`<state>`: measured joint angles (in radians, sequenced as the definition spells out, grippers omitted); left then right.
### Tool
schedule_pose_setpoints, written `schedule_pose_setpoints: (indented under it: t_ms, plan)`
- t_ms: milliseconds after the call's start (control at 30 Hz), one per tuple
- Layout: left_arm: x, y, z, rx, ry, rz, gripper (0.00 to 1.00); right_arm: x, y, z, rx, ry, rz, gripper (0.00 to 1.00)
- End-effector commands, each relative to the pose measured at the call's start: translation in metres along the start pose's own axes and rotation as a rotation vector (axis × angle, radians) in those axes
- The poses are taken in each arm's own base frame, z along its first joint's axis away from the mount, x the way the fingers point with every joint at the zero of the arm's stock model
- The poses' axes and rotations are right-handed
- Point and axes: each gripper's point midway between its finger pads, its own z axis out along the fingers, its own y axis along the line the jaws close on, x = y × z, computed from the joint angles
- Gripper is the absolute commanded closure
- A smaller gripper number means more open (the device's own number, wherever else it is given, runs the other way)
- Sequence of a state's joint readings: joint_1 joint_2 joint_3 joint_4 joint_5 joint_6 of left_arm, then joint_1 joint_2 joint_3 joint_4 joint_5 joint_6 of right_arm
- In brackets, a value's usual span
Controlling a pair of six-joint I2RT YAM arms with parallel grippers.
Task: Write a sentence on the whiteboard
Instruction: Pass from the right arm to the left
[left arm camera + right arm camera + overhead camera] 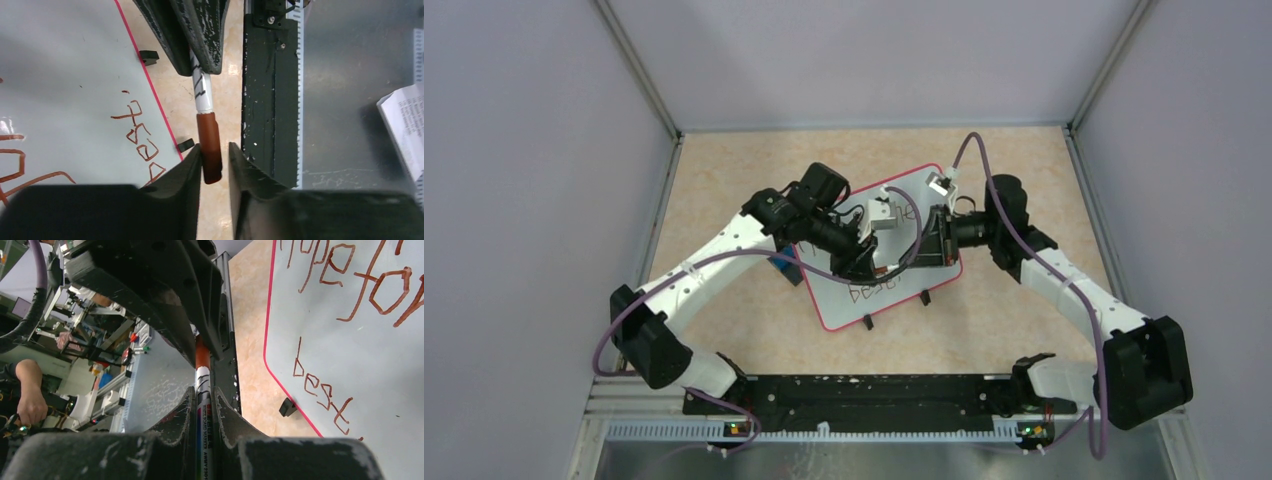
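Note:
The whiteboard (pixel 914 272) lies tilted on the table, red-framed. The sentence (pixel 350 285) reads "Hope for" with "best" (pixel 322 392) below; "best." also shows in the left wrist view (pixel 140 140). My right gripper (pixel 204 392) is shut on the white body of a whiteboard marker (pixel 204 415). The marker's brown cap (pixel 210 145) is on the pen and sits between the fingers of my left gripper (pixel 215 152). The jaws stand slightly open: the left finger touches the cap, and a gap shows on the right. Both grippers (pixel 869 262) (pixel 929 245) hover over the board, facing each other.
A blue-and-black eraser (pixel 782 266) lies by the board's left edge under the left arm. The board's black feet (pixel 186 145) stick out at its near edge. The black base rail (pixel 272 100) runs along the table front. A printed paper (pixel 405 120) lies beyond it.

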<state>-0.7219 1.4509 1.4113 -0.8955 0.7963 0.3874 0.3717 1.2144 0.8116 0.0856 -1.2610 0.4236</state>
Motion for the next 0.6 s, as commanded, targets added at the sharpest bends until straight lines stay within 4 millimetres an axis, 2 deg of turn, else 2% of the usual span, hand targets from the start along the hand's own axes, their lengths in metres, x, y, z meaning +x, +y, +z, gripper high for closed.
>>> schedule_pose_setpoints:
  t_ms: [0,133,567]
  plan:
    - [-0.012,-0.001,0.002,0.021,-0.045,0.016,0.78,-0.009,0.011,0.003,-0.033,0.002,-0.062,1.00]
    - [-0.023,-0.001,0.002,0.021,-0.069,0.026,0.99,-0.007,0.010,0.006,-0.035,0.008,-0.059,1.00]
    - [-0.062,-0.004,0.007,0.038,-0.152,0.085,1.00,0.002,0.010,0.017,-0.048,0.041,-0.048,1.00]
